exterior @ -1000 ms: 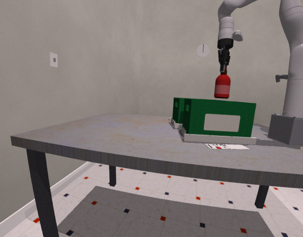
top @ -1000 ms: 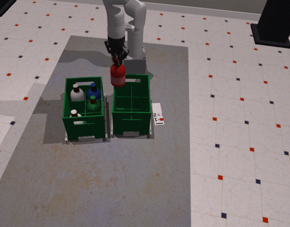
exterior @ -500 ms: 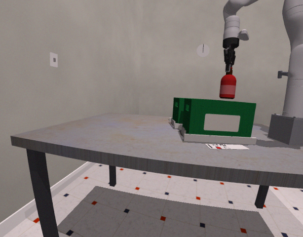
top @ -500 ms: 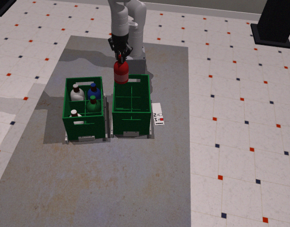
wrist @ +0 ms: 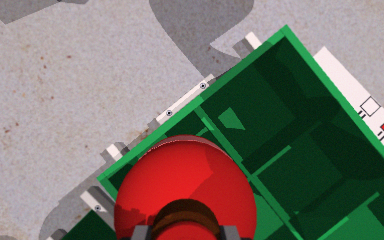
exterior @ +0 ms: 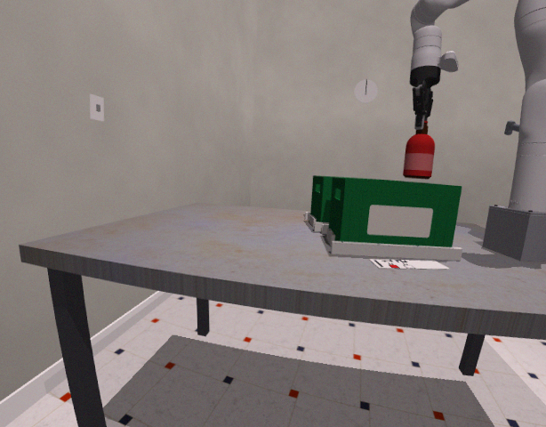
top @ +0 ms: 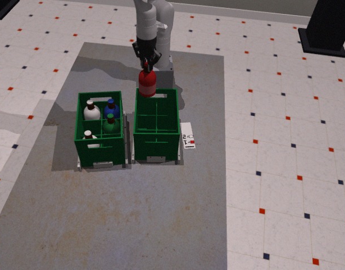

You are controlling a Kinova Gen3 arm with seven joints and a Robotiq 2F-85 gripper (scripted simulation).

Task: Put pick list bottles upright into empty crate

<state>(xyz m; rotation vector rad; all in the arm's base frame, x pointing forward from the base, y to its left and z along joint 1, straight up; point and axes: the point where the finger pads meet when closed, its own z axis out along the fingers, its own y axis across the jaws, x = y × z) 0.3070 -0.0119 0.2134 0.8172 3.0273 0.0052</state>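
— Gripper (top: 146,64) clamped on the neck of the red bottle (top: 146,82), hanging upright just above the rear corner of the empty crate (top: 156,132). Not yet inside.

— Fingertips hard to make out from the side; cut off at the bottom edge of the wrist view, too.

— Other crate (top: 99,147) holding two white-labelled bottles, one blue (top: 111,109), one green (top: 110,125). Front white bottle (top: 89,138) half hidden behind the crate wall.

— Pick list (top: 187,135) lying beside the empty crate, red and white squares visible, numerals too small to read reliably.
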